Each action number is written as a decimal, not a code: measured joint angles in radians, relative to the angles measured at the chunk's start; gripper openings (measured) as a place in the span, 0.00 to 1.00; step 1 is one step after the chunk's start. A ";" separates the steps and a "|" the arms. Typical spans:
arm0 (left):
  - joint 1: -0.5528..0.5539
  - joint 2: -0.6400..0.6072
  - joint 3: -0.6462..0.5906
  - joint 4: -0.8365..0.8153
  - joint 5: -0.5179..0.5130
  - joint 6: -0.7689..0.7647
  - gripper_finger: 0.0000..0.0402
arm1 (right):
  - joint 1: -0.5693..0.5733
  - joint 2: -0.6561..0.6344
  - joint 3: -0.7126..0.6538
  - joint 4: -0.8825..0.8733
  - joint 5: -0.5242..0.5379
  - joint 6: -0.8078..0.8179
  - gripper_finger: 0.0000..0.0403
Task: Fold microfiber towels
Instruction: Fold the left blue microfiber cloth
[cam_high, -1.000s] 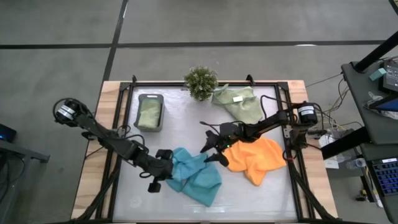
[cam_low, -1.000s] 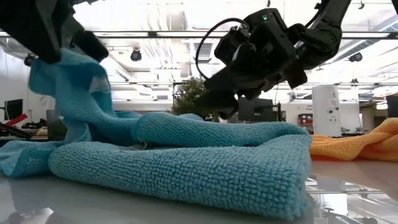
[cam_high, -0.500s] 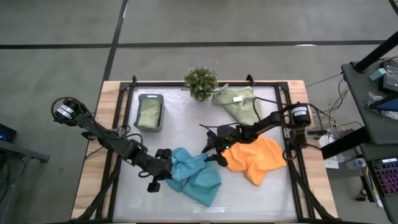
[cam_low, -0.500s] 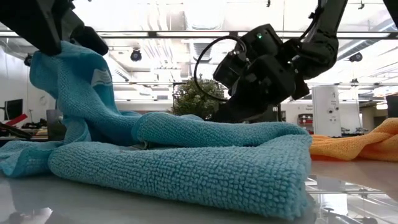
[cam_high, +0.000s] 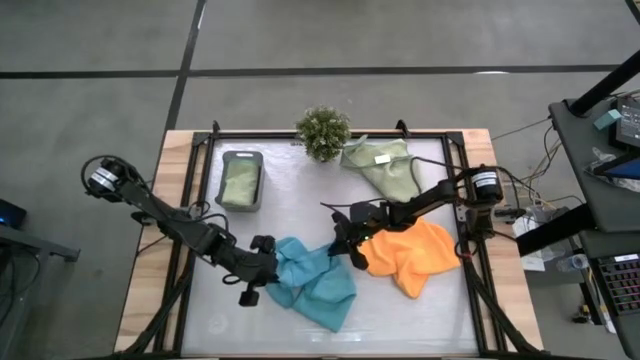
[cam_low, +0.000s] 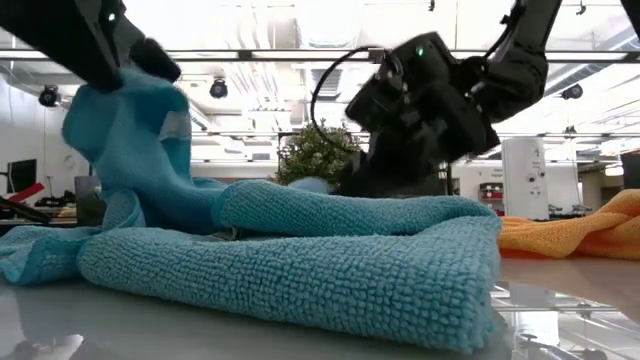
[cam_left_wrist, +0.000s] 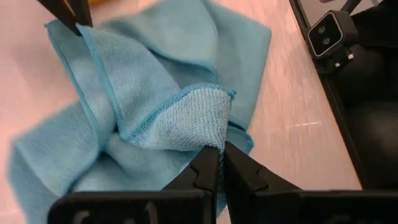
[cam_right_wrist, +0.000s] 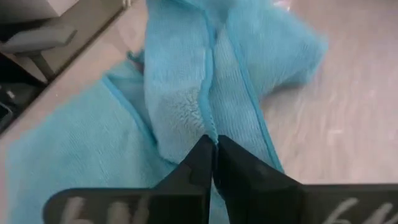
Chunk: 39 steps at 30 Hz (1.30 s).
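A crumpled teal-blue microfiber towel (cam_high: 318, 288) lies at the table's near middle. My left gripper (cam_high: 270, 263) is shut on its left part, where a corner stands raised (cam_low: 130, 130). My right gripper (cam_high: 340, 248) is shut at the towel's far right edge. A bright orange towel (cam_high: 412, 256) lies bunched to the right. A sage-green towel (cam_high: 385, 168) with a white tag lies at the far right. My left gripper pinches a hemmed corner (cam_left_wrist: 210, 121) of the teal towel between its two fingers, coming slanting down from the table's left. The corner is lifted above the heap; the rest of the cloth lies on the table. My right gripper pinches the towel's hemmed edge (cam_right_wrist: 208, 121) between its two fingers, coming nearly level from the table's right. That edge stays low, with the cloth on the table.
A dark grey tray (cam_high: 241, 158) at the far left holds a folded pale green cloth. A small bushy plant (cam_high: 322, 131) stands at the far middle. A black frame rail (cam_high: 300, 134) runs around the table top.
My right gripper has sunk a little onto the teal towel's far right edge and has shut on it; its fingers stood spread a second ago. My left gripper keeps the raised corner in place.
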 joint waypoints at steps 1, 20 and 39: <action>0.002 -0.014 0.003 -0.002 -0.010 0.017 0.00 | 0.000 -0.028 0.000 -0.018 0.000 -0.005 0.03; 0.107 -0.560 0.014 0.002 -0.276 0.448 0.00 | -0.042 -0.767 0.078 -0.508 0.569 -0.361 0.02; 0.372 -0.672 0.031 -0.094 -0.111 0.639 0.00 | -0.120 -0.589 0.574 -1.071 0.531 -0.428 0.02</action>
